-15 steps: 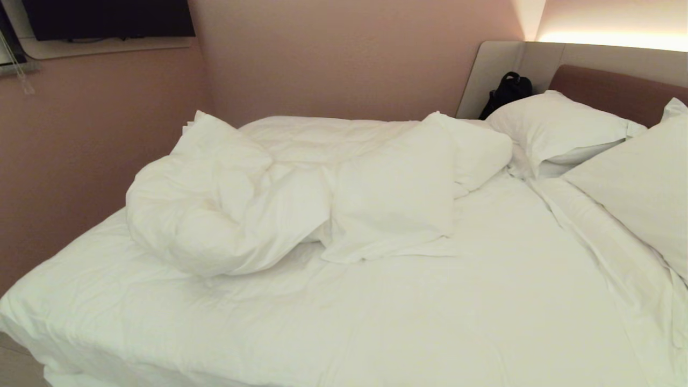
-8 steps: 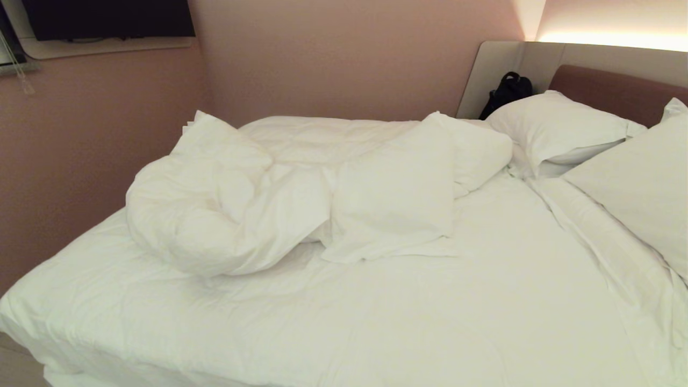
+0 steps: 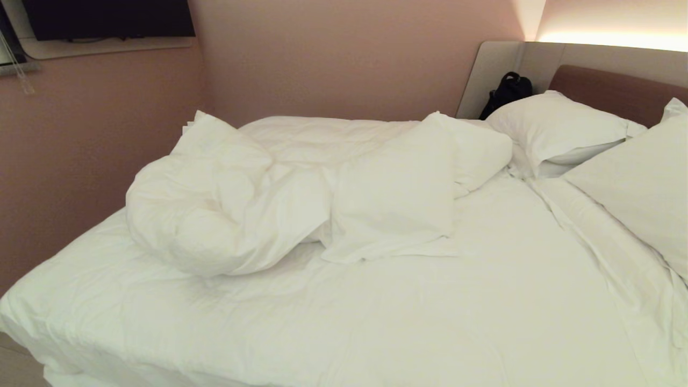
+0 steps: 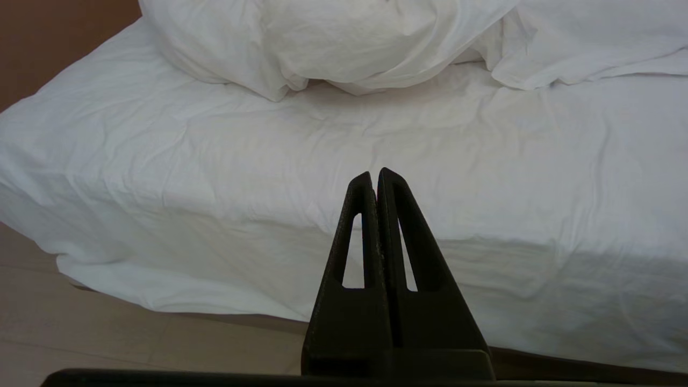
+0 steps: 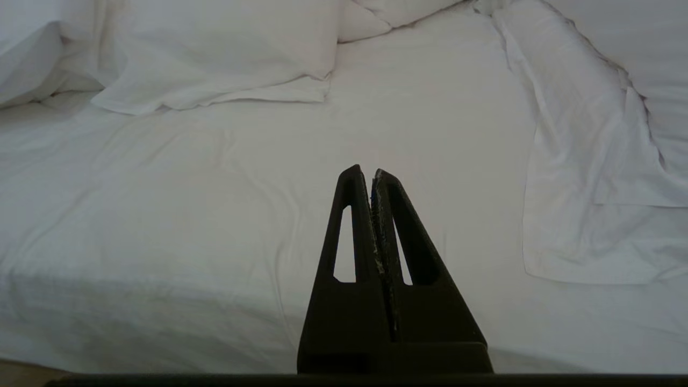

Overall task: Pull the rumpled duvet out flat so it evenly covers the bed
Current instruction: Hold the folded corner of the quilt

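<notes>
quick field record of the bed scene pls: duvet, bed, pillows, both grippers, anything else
duvet: bunched in a heap on the far half of the bed, by the wall
bed: near half bare white sheet, wrinkled
pillows: at the headboard, right side
left gripper: shut, empty, short of the bed's near edge
right gripper: shut, empty, above the sheet
black bag: beside the headboard
task state: duvet not yet spread

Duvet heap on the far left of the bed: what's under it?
The duvet is bunched on the bed's bare white sheet, which shows all round its near edge. A folded flap lies beside it. Whatever sits beneath the bulk is covered.
</notes>
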`<state>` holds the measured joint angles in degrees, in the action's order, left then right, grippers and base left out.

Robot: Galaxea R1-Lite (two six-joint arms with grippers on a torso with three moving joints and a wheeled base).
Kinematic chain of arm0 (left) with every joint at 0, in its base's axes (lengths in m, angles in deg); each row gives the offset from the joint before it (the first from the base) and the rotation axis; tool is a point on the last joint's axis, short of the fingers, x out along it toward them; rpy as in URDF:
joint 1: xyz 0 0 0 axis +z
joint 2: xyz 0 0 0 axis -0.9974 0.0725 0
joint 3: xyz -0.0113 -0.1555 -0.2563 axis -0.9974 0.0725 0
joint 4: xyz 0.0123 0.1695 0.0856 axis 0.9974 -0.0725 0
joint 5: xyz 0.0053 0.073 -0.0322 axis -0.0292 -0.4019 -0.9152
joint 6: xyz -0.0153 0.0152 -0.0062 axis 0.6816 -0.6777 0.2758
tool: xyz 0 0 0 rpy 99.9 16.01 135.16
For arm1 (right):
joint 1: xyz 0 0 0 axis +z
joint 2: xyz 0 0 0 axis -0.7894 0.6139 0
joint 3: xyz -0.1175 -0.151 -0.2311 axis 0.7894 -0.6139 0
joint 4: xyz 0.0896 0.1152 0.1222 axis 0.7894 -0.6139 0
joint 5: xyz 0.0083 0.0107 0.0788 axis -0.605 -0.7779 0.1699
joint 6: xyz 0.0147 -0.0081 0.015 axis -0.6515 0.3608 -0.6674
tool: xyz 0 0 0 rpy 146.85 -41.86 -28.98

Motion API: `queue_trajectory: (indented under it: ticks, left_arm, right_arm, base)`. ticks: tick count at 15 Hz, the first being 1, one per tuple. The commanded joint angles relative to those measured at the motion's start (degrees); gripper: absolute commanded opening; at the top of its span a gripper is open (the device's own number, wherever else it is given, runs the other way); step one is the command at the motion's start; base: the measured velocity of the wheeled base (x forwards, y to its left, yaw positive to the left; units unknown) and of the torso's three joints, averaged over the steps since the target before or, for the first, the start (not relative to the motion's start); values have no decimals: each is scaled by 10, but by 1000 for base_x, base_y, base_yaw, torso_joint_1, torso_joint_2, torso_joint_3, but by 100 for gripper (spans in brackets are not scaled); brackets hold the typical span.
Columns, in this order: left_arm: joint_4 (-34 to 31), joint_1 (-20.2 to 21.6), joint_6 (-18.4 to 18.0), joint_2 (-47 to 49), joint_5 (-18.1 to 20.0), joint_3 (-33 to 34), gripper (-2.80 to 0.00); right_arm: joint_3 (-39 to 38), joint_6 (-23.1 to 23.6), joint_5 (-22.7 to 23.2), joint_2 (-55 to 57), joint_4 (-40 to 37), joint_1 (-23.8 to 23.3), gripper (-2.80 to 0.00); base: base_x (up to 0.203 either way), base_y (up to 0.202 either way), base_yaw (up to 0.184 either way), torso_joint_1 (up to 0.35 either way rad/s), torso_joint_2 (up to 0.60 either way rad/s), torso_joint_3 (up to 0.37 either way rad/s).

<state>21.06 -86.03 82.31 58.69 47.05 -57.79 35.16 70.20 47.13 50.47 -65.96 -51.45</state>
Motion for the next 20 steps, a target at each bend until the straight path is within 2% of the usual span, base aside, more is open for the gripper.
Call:
queue_trajectory:
  ticks: [1, 4, 7, 11, 15, 20]
  left_arm:
    - [-1, 0, 0, 0, 0, 0, -280]
    - [-1, 0, 1, 0, 0, 0, -280]
    - [0, 0, 0, 0, 0, 0, -280]
    - [-1, 0, 0, 0, 0, 0, -280]
    - [-1, 0, 0, 0, 0, 0, -280]
    - [-1, 0, 1, 0, 0, 0, -280]
  right_arm:
    - [4, 1, 0, 3, -22, 0, -280]
    - [37, -2, 4, 24, -27, 0, -280]
    - [80, -25, 22, 106, -35, 2, -280]
    - [111, -82, 65, 253, -26, 20, -280]
    - [132, -142, 125, 425, 62, 31, -280]
    - [171, -169, 198, 621, 164, 33, -280]
  base:
    - [0, 0, 0, 0, 0, 0]
    - [0, 0, 0, 0, 0, 0]
    - [0, 0, 0, 0, 0, 0]
    - [0, 0, 0, 0, 0, 0]
    - [0, 0, 0, 0, 0, 0]
    - [0, 0, 0, 0, 0, 0]
